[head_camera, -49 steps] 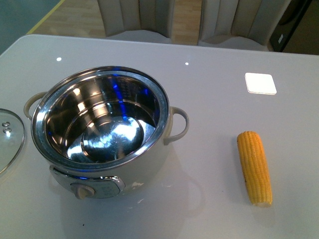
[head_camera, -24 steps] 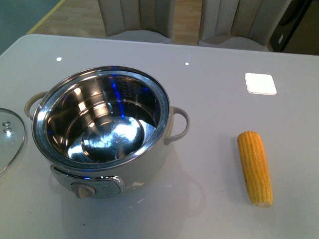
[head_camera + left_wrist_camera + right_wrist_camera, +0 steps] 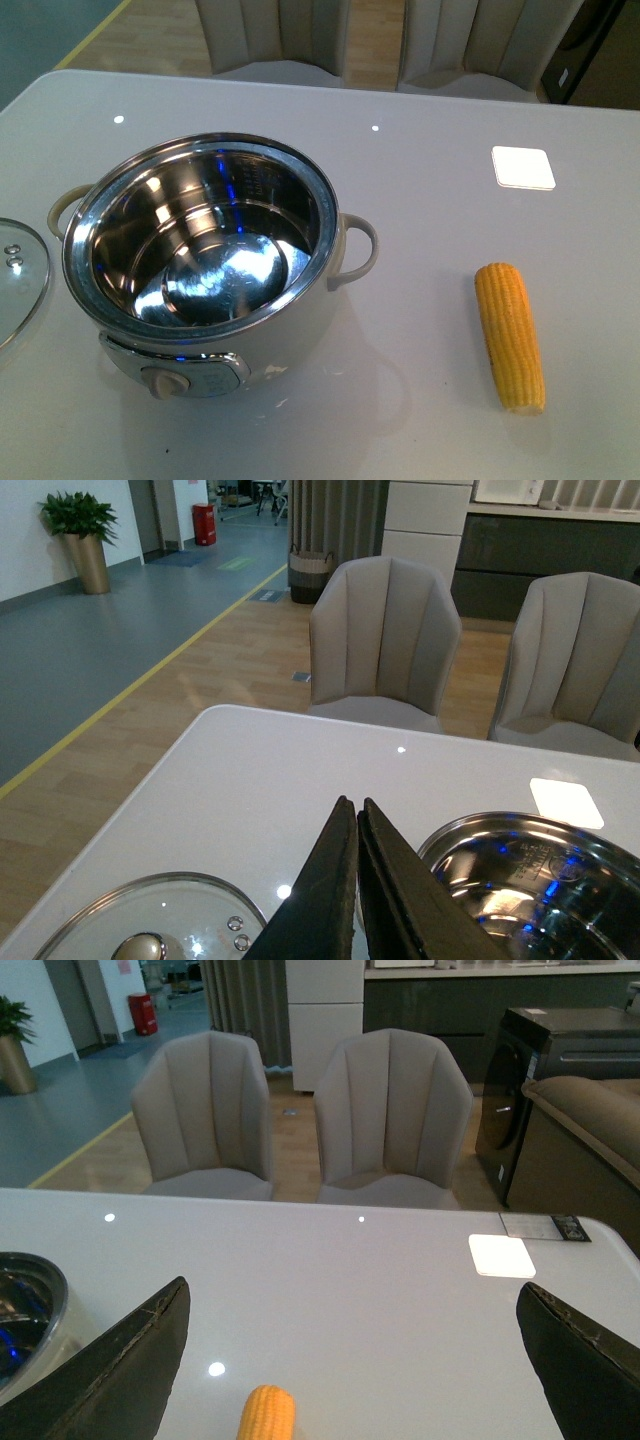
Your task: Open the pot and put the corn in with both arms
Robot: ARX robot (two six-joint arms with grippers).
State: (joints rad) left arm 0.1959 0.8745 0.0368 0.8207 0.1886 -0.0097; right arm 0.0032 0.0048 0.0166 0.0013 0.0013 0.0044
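Over on the glossy white counter (image 3: pixel 430 220), the big cream-white electric pot (image 3: pixel 300 335) sits with its shiny steel bowl uncovered. Its round glass lid (image 3: pixel 15 285) lies flat on the counter just to the pot's left. The yellow-orange ear of corn (image 3: pixel 510 335) is well off to the pot's right, lying on the counter by itself and touching nothing. The left arm's fingers (image 3: pixel 335 880) are pressed together with nothing between them, up above the gap between lid and pot rim. The right arm's fingers (image 3: pixel 130 1360) are spread wide apart. One end of the corn pokes into view between them, down on the counter, clear of both fingers. Nothing is gripping it.
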